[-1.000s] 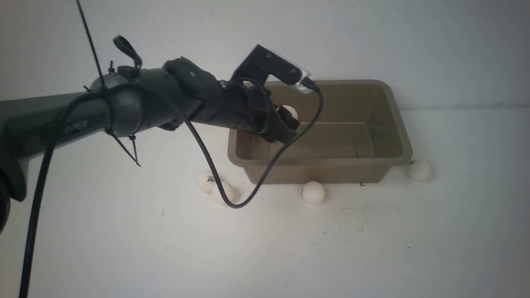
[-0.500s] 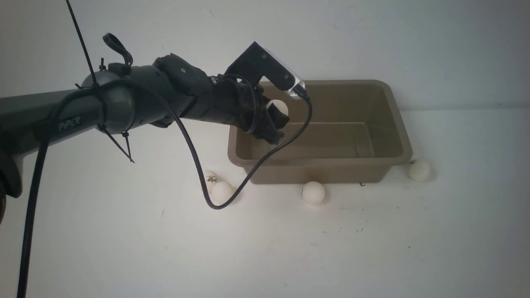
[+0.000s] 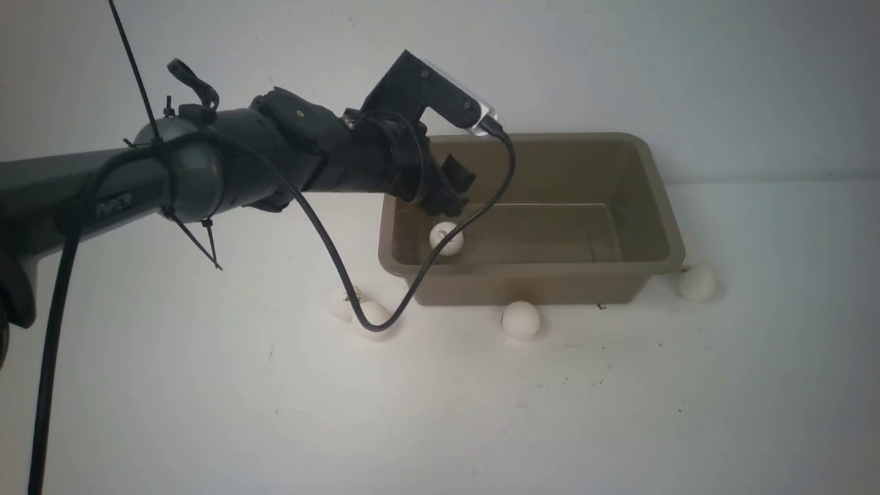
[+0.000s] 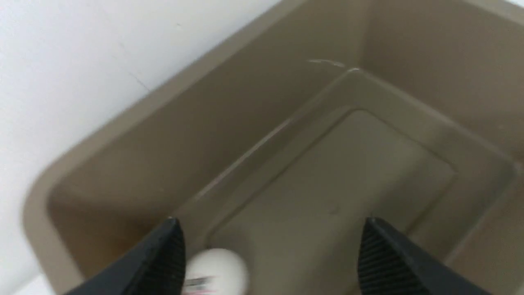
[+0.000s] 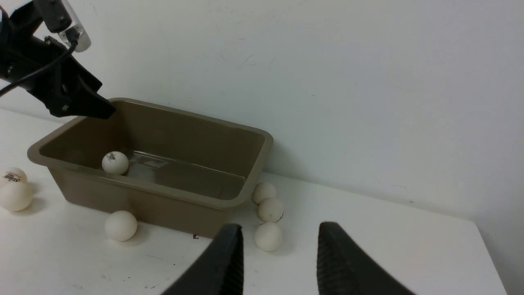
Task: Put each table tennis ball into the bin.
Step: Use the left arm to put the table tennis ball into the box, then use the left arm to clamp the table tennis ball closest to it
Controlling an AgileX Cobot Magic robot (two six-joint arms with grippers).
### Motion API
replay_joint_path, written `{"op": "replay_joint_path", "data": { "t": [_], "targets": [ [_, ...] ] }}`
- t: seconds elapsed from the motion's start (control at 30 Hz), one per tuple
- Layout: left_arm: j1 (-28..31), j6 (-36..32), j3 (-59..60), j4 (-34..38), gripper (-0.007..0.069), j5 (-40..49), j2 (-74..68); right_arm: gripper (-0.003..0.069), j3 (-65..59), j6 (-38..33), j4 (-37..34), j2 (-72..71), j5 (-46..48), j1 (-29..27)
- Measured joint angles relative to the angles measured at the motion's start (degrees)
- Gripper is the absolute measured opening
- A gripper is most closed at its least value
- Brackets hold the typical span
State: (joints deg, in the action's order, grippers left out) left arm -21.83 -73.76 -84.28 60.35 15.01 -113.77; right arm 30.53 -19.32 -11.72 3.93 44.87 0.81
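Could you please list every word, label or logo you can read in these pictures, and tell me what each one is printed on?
"PiPER": pale lettering on the dark link of the left arm.
On the ball inside the bin: a small dark print, too blurred to read.
On the outer ball, on the table near the bin's left front corner: a dark logo, too small to read.
No other text shows.
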Motion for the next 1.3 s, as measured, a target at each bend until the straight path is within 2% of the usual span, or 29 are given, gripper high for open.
{"op": "replay_joint_path", "data": {
  "t": [0.17,0.3,0.43,0.6,0.7,0.83,1.0,1.3],
  "targets": [
    [0.0,6.1,0.0,-2.0,0.0511,6.2,0.0,0.0243,0.0,0.0,0.6,0.0,0.0,0.0],
    [0.0,12.6,0.0,-8.2,0.0511,12.2,0.1,0.0243,0.0,0.0,1.3,0.0,0.0,0.0],
    [0.0,19.9,0.0,-15.3,0.0511,22.3,1.9,0.0243,0.0,0.0,1.5,0.0,-0.2,0.0],
    [0.0,28.5,0.0,-23.4,0.0510,27.8,7.2,0.0243,0.0,0.0,1.5,0.0,-1.2,0.0],
    [0.0,34.9,0.0,-29.8,0.0483,28.5,11.1,0.0243,0.0,0.0,1.5,0.0,-1.3,0.0],
    [0.0,41.1,-0.1,-38.4,0.0409,30.6,15.8,0.0243,0.0,0.0,1.5,0.0,-1.4,0.0],
    [0.0,43.9,-0.2,-46.4,0.0384,34.9,16.6,0.0243,0.0,0.1,1.5,0.0,-1.4,0.0],
    [0.0,43.9,-0.2,-49.9,0.0388,38.9,15.8,0.0243,0.0,0.1,1.5,0.0,-1.4,0.0]
  ]
}}
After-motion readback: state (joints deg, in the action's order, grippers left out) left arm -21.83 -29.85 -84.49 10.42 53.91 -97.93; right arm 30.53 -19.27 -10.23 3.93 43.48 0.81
